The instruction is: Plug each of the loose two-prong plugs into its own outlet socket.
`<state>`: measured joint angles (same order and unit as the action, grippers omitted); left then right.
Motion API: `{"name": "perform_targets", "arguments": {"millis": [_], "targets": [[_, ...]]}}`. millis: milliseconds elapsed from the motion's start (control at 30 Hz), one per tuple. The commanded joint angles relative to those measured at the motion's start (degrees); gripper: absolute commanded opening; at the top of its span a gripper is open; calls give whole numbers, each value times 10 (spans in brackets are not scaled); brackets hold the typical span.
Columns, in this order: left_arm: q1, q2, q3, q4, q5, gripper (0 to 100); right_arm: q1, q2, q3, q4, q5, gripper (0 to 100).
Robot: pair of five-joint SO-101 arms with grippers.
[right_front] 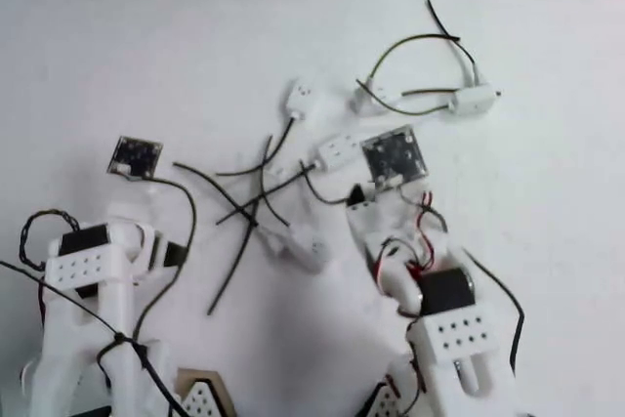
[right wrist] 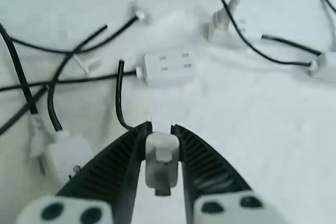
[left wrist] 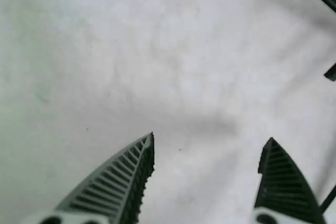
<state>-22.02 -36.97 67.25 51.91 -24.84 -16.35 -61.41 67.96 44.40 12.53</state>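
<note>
White plastic plug point(right wrist: 160, 153): probably light, rigid, slippery; best gripped by its body. Right gripper point(right wrist: 160, 128) clamped around it. Socket block point(right_front: 339, 150) near, at 12 o'clock. Left gripper point(left wrist: 210, 139) spread wide, empty.

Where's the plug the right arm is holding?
In the right wrist view, the white plug sits clamped in the right gripper, just short of the white outlet block.

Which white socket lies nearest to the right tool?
The socket with four slots, just ahead of the right tool holding a plug; the others lie farther.
</note>
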Motion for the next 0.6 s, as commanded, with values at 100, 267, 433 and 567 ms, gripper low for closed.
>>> {"name": "perform_targets", "arguments": {"millis": [100, 267, 433, 567], "targets": [[-2, -21, -6, -9, -1, 313, 17, 25, -6, 80, 68, 17], [-2, -21, -6, -9, -1, 313, 17, 27, -5, 142, 95, 17], [-2, -21, -6, -9, -1, 313, 17, 28, -5, 184, 127, 17], [-2, -21, -6, -9, -1, 313, 17, 28, -3, 216, 151, 17]]}}
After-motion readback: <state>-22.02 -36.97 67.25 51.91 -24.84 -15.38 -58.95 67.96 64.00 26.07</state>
